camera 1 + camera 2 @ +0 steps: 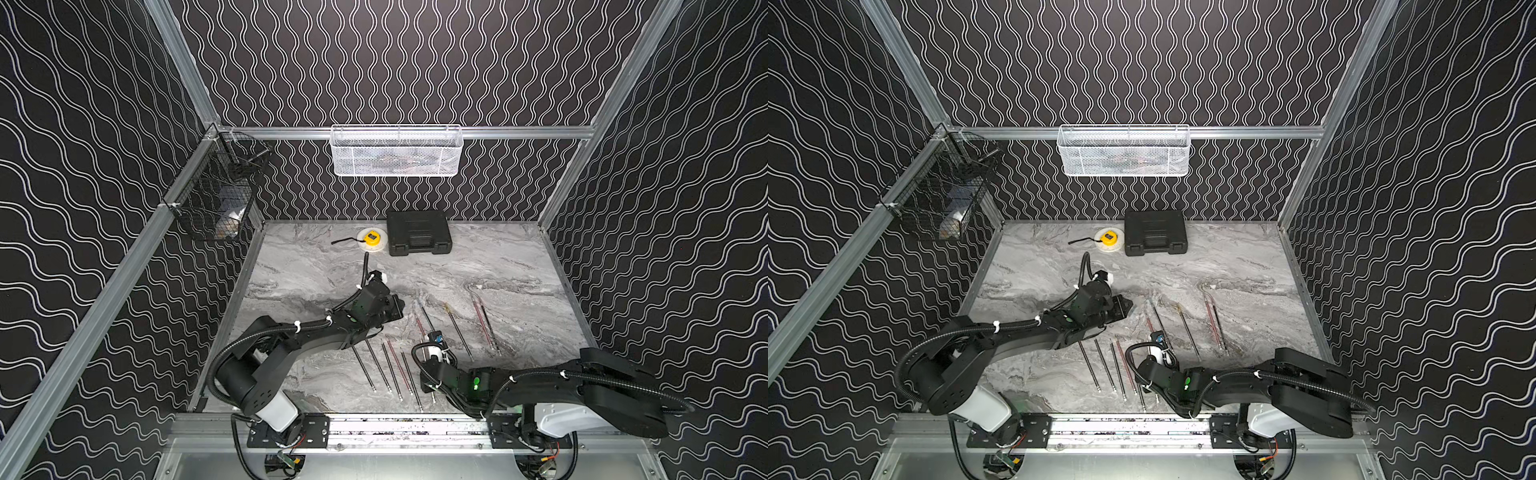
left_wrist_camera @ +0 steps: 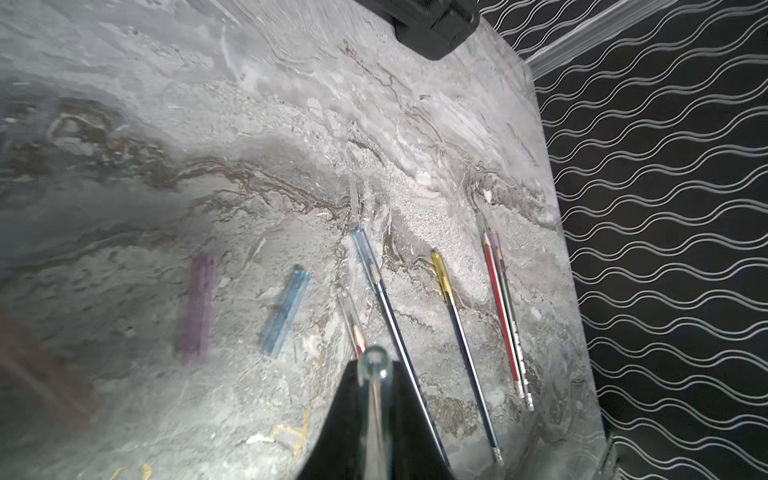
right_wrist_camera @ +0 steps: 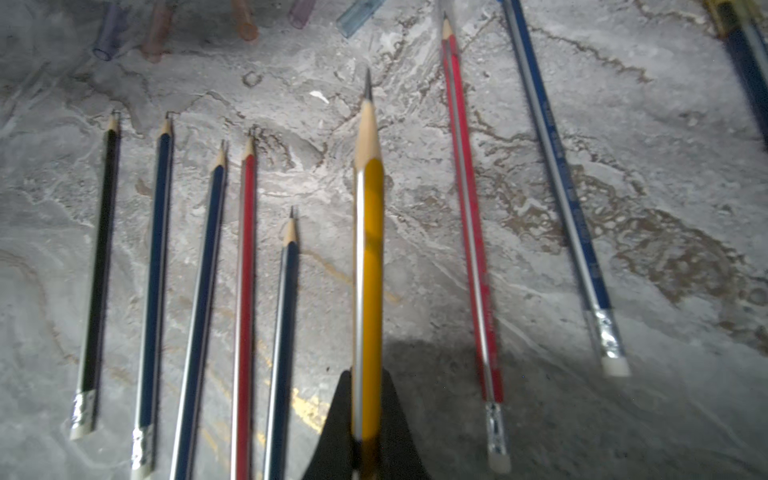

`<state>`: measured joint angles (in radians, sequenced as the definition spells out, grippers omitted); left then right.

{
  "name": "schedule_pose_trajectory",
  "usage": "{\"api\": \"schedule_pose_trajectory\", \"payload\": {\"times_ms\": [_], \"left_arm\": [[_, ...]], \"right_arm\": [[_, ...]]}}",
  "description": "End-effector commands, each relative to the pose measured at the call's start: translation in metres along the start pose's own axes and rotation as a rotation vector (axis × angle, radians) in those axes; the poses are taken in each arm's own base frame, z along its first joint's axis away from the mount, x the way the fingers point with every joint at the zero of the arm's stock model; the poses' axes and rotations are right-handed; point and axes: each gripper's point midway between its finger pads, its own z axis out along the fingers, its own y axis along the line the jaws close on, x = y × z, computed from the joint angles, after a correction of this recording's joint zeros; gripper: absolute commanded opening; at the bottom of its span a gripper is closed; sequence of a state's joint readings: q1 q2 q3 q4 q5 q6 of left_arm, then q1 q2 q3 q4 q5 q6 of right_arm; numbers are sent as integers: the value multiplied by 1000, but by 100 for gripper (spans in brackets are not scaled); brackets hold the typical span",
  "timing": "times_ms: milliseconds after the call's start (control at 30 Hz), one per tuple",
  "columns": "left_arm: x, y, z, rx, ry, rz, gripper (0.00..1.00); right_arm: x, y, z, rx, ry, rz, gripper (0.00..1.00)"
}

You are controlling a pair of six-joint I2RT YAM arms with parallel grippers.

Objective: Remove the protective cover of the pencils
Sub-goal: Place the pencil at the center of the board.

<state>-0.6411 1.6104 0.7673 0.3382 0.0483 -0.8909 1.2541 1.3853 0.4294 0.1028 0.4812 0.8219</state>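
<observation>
Our left gripper (image 2: 374, 386) is clamped on a clear cap (image 2: 375, 368), our right gripper (image 3: 368, 415) on the uncapped yellow pencil (image 3: 368, 249); we should lay the cap beside the loose caps (image 2: 286, 309) and the pencil parallel to the row of bare pencils (image 3: 245, 291), lowering gently

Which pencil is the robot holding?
The yellow pencil, clamped in the right gripper. It is the only one with a yellow body; all the other pencils, blue, black or red, lie on the table.
</observation>
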Motion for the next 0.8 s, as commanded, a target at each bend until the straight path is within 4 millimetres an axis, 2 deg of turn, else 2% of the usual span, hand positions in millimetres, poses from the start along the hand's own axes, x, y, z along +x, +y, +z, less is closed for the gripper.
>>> {"api": "schedule_pose_trajectory", "payload": {"times_ms": [0, 400, 533, 767], "left_arm": [[-5, -15, 8, 47, -3, 17, 0], [10, -20, 17, 47, 32, 48, 1], [10, -22, 17, 72, 0, 44, 3], [28, -16, 32, 28, 30, 67, 1]], "right_arm": [[-3, 2, 5, -20, 3, 48, 0], [0, -15, 3, -5, 15, 67, 0], [4, -9, 5, -29, 45, 63, 0], [16, -7, 18, -24, 99, 47, 0]]}}
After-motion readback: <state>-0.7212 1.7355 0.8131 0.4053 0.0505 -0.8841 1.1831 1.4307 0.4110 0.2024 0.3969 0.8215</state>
